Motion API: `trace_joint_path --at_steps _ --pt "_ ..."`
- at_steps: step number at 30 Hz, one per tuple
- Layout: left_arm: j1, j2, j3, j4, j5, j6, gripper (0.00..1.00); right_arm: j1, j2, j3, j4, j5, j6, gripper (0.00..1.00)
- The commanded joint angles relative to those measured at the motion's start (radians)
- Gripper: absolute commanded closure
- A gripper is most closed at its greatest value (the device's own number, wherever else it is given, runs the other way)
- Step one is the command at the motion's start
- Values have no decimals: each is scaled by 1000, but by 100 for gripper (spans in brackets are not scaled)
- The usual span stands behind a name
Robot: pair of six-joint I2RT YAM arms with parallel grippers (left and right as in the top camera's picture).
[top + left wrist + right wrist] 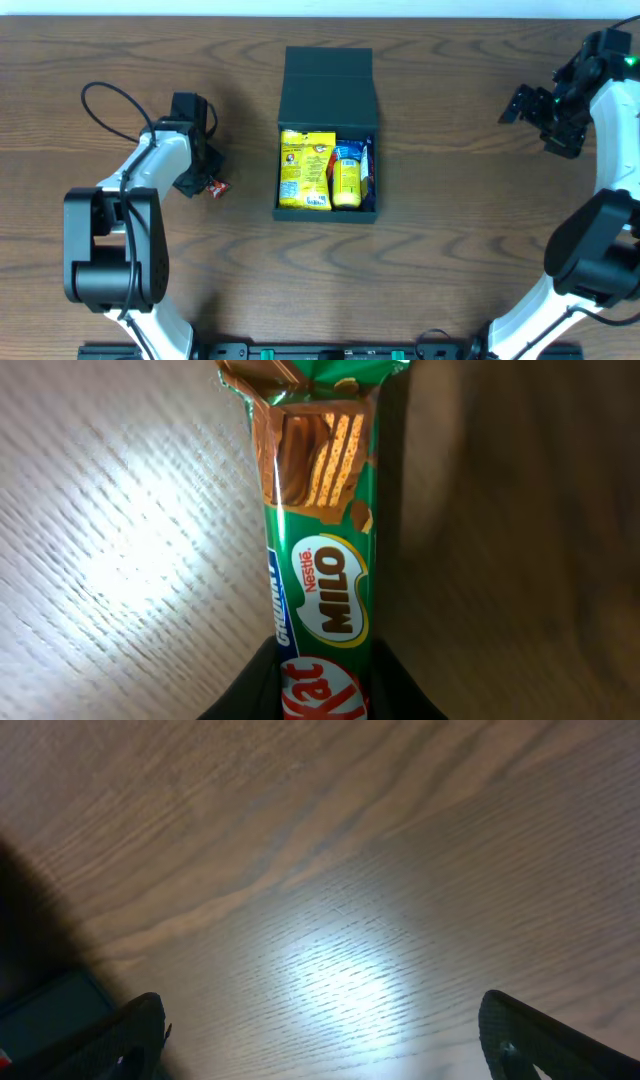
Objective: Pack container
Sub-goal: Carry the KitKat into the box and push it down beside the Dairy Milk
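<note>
The container [328, 85] is a dark teal-green box in the middle of the table, its flap lid open toward the far side. Inside lie a yellow packet [307, 168], a yellow can and a blue packet [348, 175]. My left gripper [197, 180] is low over the table left of the box, shut on a green KitKat Milo bar [322, 560]; its red end shows in the overhead view [217, 187]. My right gripper [320, 1030] is open and empty over bare wood at the far right [530, 105]. A corner of the container shows in the right wrist view [50, 1005].
The wooden table [450, 250] spreads all round the box. The arm bases stand at the near left [105, 250] and near right [590, 260].
</note>
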Motion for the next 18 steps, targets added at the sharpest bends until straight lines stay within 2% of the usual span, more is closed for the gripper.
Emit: trace_joint_path --at_steps 1,6,9,14,18 --pt "2 -89 89 -14 -11 109 94 -15 -4 19 8 3 -19 1" --pt "-51 -177 155 -18 -11 199 94 -50 -4 19 14 3 -19 1" --pt "-140 -211 185 -17 -11 256 94 -70 -4 19 14 3 -19 1" --pt "-396 -215 206 40 -11 367 94 -89 -4 19 14 3 -19 1" --pt "-537 -202 206 64 -10 391 94 -90 -4 19 15 3 -19 1"
